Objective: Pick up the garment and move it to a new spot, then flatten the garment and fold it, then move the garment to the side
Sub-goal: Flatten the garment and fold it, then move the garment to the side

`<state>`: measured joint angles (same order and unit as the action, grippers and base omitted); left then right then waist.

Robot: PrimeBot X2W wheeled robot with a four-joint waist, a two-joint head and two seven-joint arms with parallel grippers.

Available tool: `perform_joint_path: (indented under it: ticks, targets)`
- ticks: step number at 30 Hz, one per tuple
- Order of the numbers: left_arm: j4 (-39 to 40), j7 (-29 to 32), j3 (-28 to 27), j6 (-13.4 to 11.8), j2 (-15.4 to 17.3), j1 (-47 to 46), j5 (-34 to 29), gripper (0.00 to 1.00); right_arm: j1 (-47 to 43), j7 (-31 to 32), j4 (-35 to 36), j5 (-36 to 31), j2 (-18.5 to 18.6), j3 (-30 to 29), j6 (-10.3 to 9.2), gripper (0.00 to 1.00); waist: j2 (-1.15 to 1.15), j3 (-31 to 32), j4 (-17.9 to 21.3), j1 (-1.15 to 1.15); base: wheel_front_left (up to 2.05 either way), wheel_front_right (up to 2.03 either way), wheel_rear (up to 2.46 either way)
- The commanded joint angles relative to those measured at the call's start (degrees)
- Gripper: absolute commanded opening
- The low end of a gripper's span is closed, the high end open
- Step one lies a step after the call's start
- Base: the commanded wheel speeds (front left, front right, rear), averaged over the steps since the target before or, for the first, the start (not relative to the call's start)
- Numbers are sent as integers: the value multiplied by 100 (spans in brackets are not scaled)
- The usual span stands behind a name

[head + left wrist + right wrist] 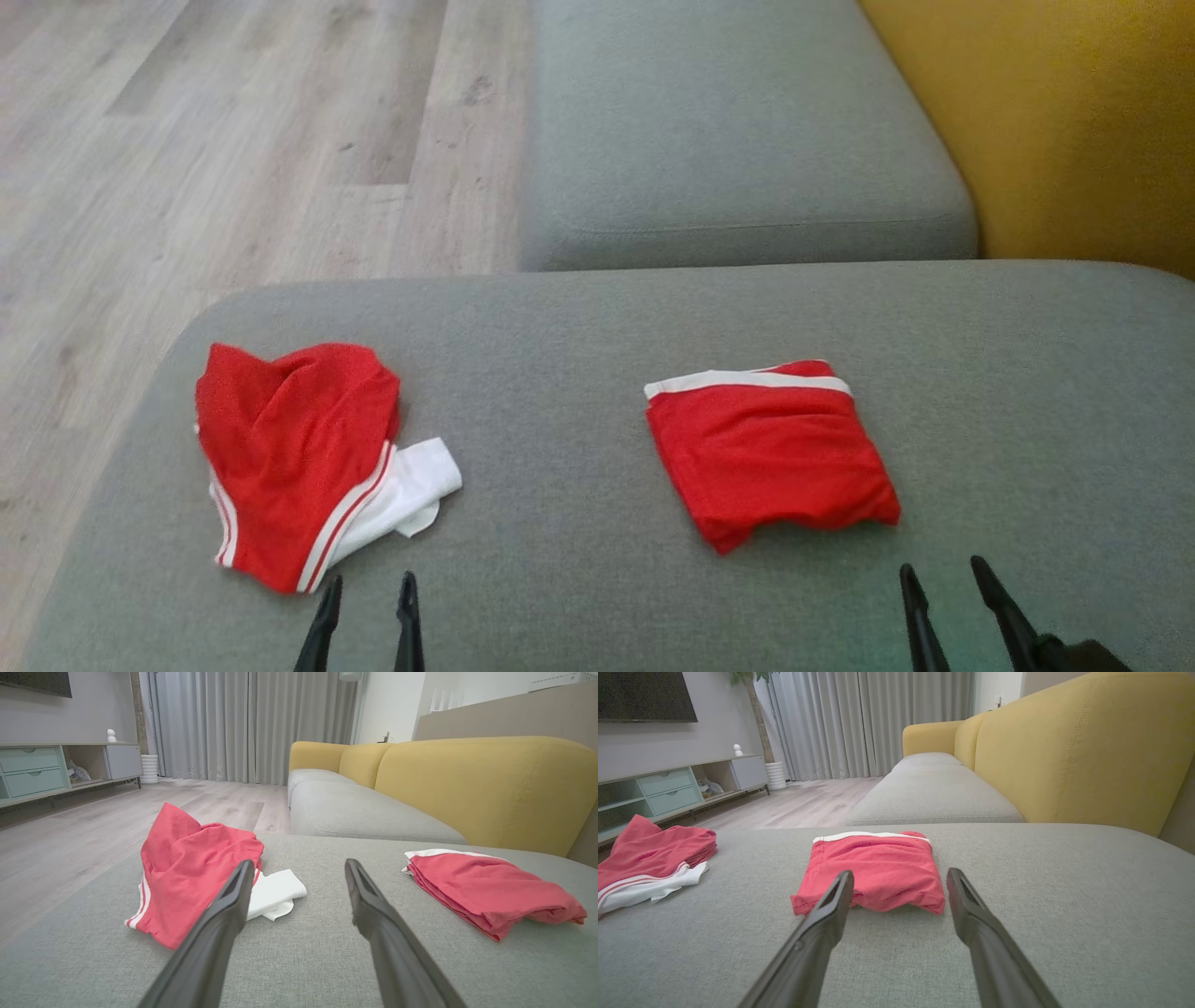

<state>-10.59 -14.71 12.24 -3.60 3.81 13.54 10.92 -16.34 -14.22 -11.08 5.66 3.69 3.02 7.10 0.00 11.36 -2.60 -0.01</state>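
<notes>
A folded red garment (770, 453) with a white waistband lies flat on the grey cushion (560, 392), right of centre; it also lies ahead in the right wrist view as the folded garment (873, 875) and at the right in the left wrist view (490, 891). A crumpled red and white garment (294, 457) sits at the cushion's left; the left wrist view has this crumpled garment (191, 868) just past the fingers. My left gripper (371, 590) is open just below the crumpled one, touching nothing. My right gripper (943, 574) stands open, just short of the folded one's near edge.
A second grey seat cushion (738, 131) lies beyond, with the yellow sofa back (1055, 121) to the right. Wooden floor (233, 140) drops away past the cushion's left edge. A low cabinet (56, 770) and curtains (252, 723) stand far off.
</notes>
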Motion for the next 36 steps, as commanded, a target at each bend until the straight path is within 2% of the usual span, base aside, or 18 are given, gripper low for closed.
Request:
perform_joint_path:
  ticks: [1,14,27,36]
  targets:
    - [159,-29,-247,-3,-14,-160,-41,100,293,-76,236,-41,38,133,39,100,0,44,53,1,0,0,0]
    - [-209,-29,-374,109,-54,-120,-183,100,93,-77,269,-8,47,185,39,100,0,115,263,1,0,0,0]
    - [-259,-29,-402,114,-82,-127,-202,100,104,-77,182,34,108,216,39,100,0,122,248,1,0,0,0]
    - [-11,-29,-308,77,-90,-234,-260,100,532,-77,-166,347,117,265,39,100,0,-267,155,1,0,0,0]
